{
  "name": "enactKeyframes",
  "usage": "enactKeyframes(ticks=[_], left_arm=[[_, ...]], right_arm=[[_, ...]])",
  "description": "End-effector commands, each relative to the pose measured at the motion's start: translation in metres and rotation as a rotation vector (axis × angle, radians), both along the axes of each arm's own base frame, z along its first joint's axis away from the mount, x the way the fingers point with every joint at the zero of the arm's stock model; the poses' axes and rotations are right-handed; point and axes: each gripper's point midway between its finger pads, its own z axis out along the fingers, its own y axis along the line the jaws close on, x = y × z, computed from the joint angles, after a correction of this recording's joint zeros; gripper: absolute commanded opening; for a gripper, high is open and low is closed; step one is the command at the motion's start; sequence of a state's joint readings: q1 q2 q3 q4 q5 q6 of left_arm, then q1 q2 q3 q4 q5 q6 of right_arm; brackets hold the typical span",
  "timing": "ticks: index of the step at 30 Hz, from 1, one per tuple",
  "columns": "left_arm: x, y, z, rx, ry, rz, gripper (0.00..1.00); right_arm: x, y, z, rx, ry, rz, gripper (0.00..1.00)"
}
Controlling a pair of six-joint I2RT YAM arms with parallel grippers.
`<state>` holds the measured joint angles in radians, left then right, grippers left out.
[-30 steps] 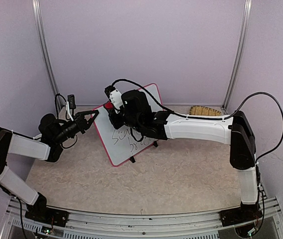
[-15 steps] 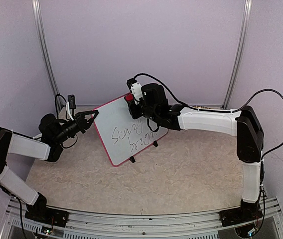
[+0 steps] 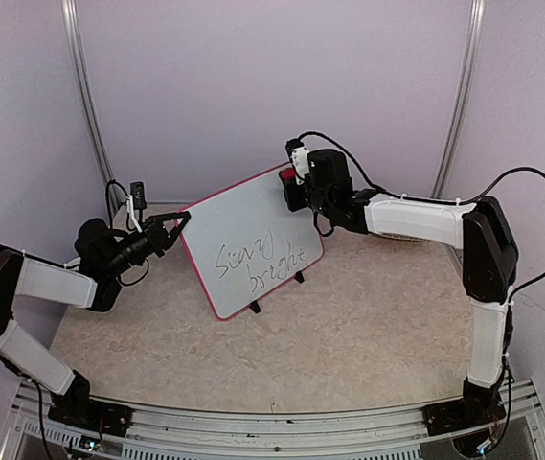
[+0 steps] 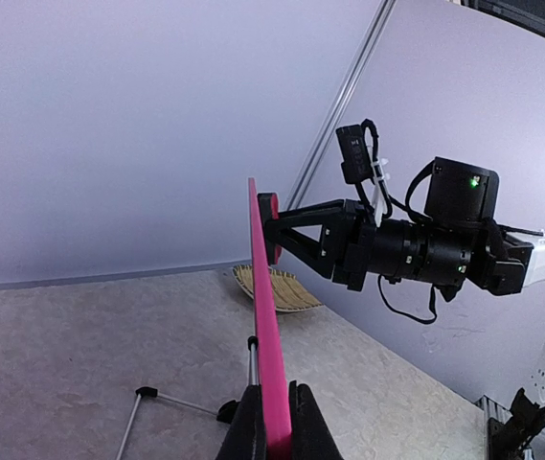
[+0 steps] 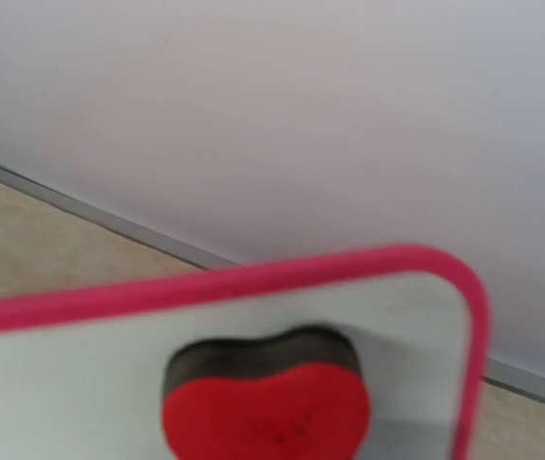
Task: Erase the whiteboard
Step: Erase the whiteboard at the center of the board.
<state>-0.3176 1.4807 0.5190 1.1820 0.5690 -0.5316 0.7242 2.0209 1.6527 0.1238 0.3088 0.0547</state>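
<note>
scene: two arms over a beige desk [image 3: 329, 345], lilac walls behind
whiteboard [image 3: 243, 240]: stands on the desk, left of centre and toward the back, leaning back, its face turned to the near right; pink-red frame
writing: dark marker scrawl in two lines on the lower middle of the face; the upper part is bare white
feet [image 3: 255, 307]: two small black ones under the lower edge, both on the desk
left claw [image 4: 274, 426]: narrow, its fingers pinch the pink frame edge-on; in the top view it meets the board's upper left edge
right claw [image 3: 294, 188]: closed on a red heart-shaped eraser [image 5: 265, 410], reaching in from the right at the board's top right corner
eraser contact: dark felt side faces the white surface just inside the rounded corner; pressed on or just off, cannot tell (wrist view is blurred)
eraser vs writing: well apart, with the scrawl lower on the board
woven tray [image 4: 296, 292]: flat, on the desk by the back wall, to the right of the board
right arm: stretched long across the rear of the desk
</note>
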Motion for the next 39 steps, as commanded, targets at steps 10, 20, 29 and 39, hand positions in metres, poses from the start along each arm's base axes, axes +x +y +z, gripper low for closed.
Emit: enactKeyframes(ticks=[10, 20, 29, 39], left_arm=[[-0.022, -0.024, -0.01, 0.07, -0.036, -0.156, 0.0], [-0.022, -0.025, -0.01, 0.07, -0.034, -0.156, 0.0], [-0.022, -0.025, -0.01, 0.069, -0.035, -0.158, 0.0], [-0.022, -0.025, -0.01, 0.067, -0.033, -0.161, 0.0]], right_arm=[[0.009, -0.042, -0.05, -0.008, 0.101, -0.033, 0.19], [-0.009, -0.041, -0.095, -0.003, 0.191, 0.012, 0.18], [-0.033, -0.038, -0.13, -0.001, 0.252, 0.047, 0.18], [-0.03, -0.029, -0.107, 0.035, 0.224, 0.058, 0.18]])
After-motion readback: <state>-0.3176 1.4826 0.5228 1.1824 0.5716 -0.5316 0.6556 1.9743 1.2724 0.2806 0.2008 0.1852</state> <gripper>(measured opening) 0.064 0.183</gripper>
